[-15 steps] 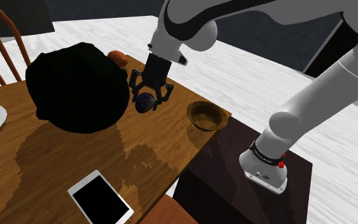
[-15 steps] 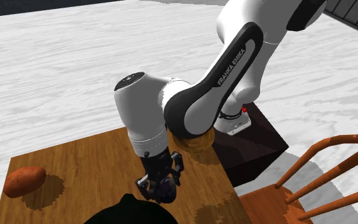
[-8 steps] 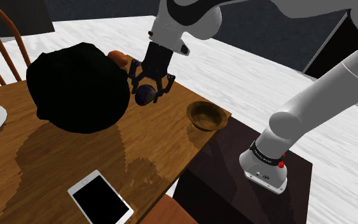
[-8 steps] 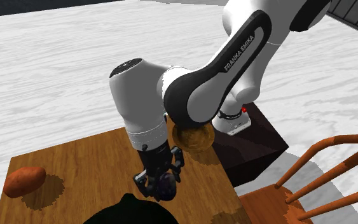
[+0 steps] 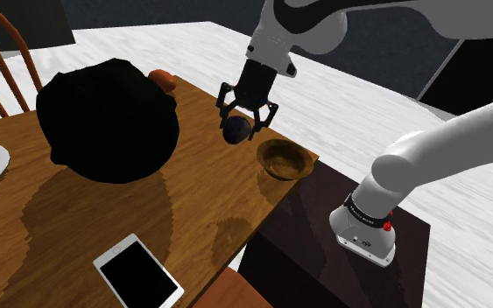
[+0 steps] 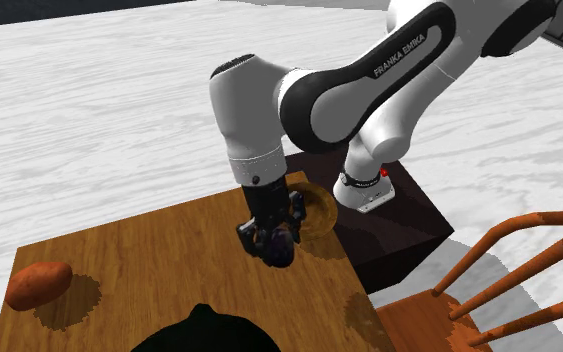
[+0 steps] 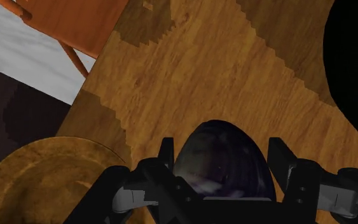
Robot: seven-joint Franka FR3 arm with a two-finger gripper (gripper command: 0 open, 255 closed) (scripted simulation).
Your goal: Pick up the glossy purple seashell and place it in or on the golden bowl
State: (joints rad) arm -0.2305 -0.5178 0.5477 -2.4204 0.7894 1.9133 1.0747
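Above the wooden table (image 5: 192, 201), the gripper (image 5: 241, 125) clasps the dark purple seashell (image 5: 236, 134) between its fingers, up in the air. In the shoulder view, the golden-brown bowl (image 5: 285, 159) stands near, at about four o'clock from the seashell.

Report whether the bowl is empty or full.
Empty. The bowl shows a bare inside; the purple shell hangs clasped in the gripper, beside it.

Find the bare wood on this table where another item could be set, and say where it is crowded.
Free: bare table between the black mound, the tablet and the brown bowl; also between the sweet potato and the gripper. Crowded: the bowl's corner, where the gripper holds the dark seashell.
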